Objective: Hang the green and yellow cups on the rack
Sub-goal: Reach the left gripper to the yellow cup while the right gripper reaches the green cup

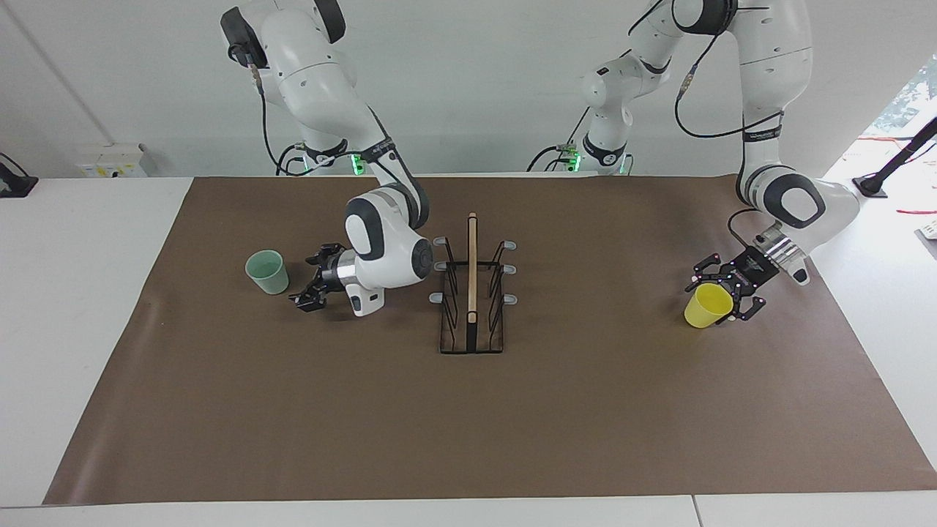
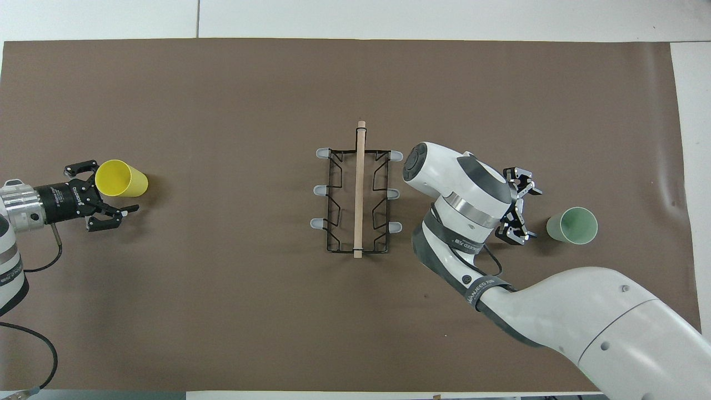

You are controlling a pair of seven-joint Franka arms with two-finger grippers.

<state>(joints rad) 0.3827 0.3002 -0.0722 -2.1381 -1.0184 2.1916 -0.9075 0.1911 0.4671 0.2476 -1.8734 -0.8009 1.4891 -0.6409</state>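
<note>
The yellow cup [image 1: 708, 305] [image 2: 121, 179] stands on the mat toward the left arm's end. My left gripper [image 1: 721, 293] [image 2: 114, 187] is low, below its rim, open, with one finger on each side of the cup. I cannot tell whether the fingers touch it. The mint green cup [image 1: 267, 271] [image 2: 572, 225] stands upright toward the right arm's end. My right gripper [image 1: 304, 280] [image 2: 532, 214] hangs open and empty between this cup and the rack, a small gap from the cup. The black wire rack [image 1: 472, 271] [image 2: 360, 189], with its wooden centre bar and grey-tipped prongs, stands mid-table with nothing on it.
A brown mat [image 1: 585, 410] [image 2: 222, 305] covers most of the white table [image 1: 73, 293]. The right arm's wrist and forearm [image 2: 461, 189] lie close beside the rack. Cables trail from the left arm [image 2: 33, 261] at the table's edge.
</note>
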